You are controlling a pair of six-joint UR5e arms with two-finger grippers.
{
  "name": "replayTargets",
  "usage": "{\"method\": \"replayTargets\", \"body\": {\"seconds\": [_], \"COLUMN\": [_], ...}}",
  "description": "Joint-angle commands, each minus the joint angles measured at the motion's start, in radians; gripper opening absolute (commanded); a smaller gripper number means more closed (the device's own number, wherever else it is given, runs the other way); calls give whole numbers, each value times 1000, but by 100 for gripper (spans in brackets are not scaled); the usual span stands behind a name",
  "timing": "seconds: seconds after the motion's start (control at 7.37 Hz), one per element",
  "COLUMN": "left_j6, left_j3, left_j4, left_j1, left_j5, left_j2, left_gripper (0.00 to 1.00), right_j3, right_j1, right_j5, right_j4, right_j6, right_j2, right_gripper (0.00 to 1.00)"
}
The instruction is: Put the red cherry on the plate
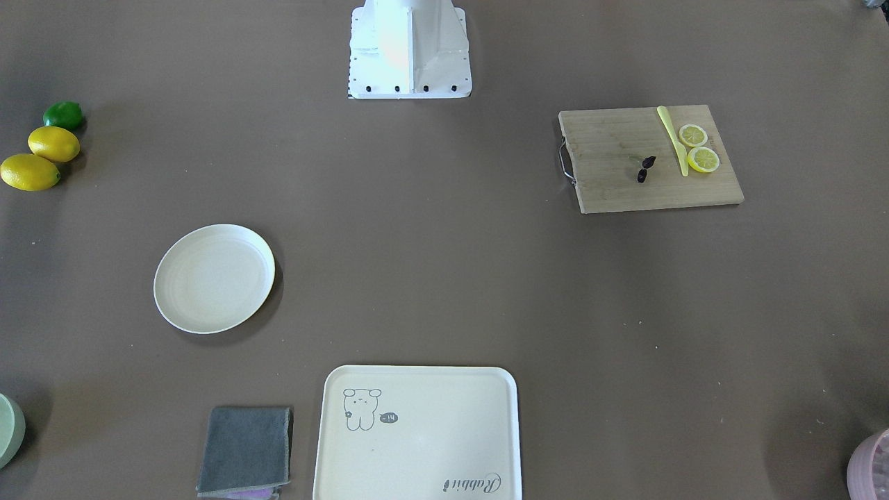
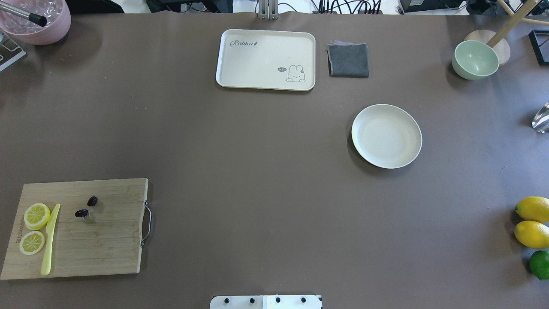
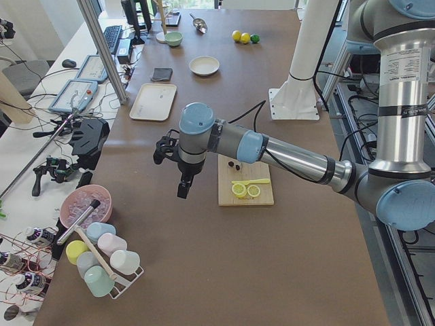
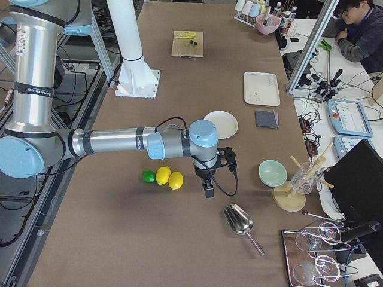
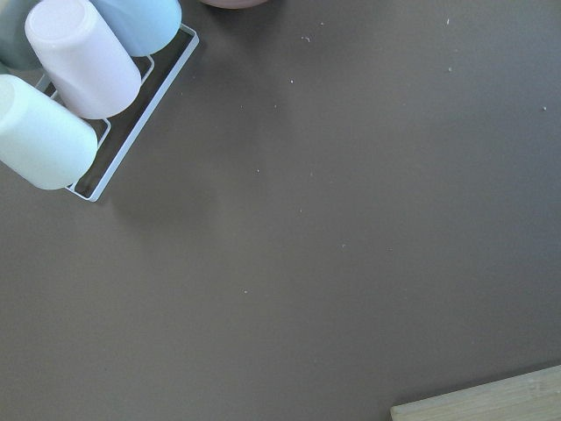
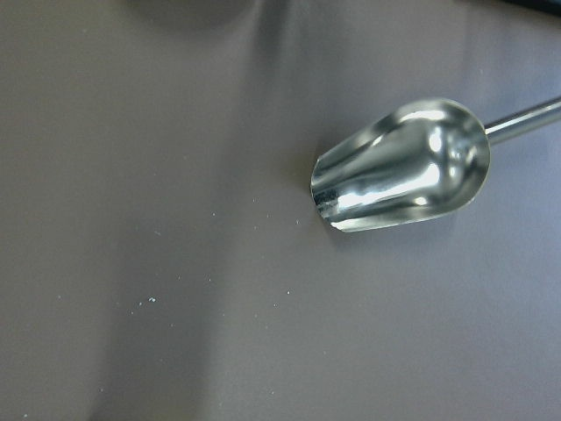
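The red cherry (image 1: 645,169), a pair of tiny dark ovals, lies on the wooden cutting board (image 1: 625,180) beside two lemon slices (image 1: 698,147) and a yellow knife (image 1: 672,139). In the overhead view the red cherry (image 2: 86,207) is at the near left and the plate (image 2: 386,135), round, cream-white and bare, is at the middle right. My left gripper (image 3: 182,187) hangs over bare table beyond the board's outer end, apart from the cherry (image 3: 234,164). Out past the lemons, my right gripper (image 4: 208,190) hovers short of the plate (image 4: 221,124). Whether either is open or shut, I cannot tell.
A rabbit tray (image 2: 266,59) and a grey cloth (image 2: 348,60) lie at the far edge. Two lemons and a lime (image 2: 538,262) sit at the right edge, near a green bowl (image 2: 475,60) and a metal scoop (image 6: 403,165). A cup rack (image 5: 79,88) stands off the board's end.
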State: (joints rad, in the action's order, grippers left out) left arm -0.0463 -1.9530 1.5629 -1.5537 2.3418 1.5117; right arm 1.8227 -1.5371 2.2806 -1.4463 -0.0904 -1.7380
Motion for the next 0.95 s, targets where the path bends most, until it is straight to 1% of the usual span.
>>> {"method": "replayTargets", "body": {"seconds": [0.0, 0.14, 0.27, 0.41, 0.54, 0.68, 0.81], "left_j6": [-7, -6, -48, -49, -56, -61, -99], "left_j3": [2, 12, 55, 34, 67, 101, 111], "left_j4": [47, 106, 140, 167, 253, 332, 354], "left_j1": [-19, -20, -44, -49, -46, -37, -22], "left_j5": [2, -13, -18, -9, -9, -7, -9], "left_j2": [36, 65, 100, 88, 76, 76, 76], "left_gripper": [98, 98, 98, 98, 98, 98, 98], "right_j3": [-8, -2, -2, -8, -5, 1, -5], "right_j1": [-6, -8, -6, -2, 56, 122, 196], "right_j5": [-3, -3, 2, 41, 90, 95, 82], "right_j4": [252, 256, 253, 251, 259, 283, 347], "right_j6": [36, 56, 110, 180, 298, 474, 582], "right_j2": [-31, -25, 9, 38, 49, 64, 69], "right_gripper": [100, 100, 100, 100, 100, 100, 100]}}
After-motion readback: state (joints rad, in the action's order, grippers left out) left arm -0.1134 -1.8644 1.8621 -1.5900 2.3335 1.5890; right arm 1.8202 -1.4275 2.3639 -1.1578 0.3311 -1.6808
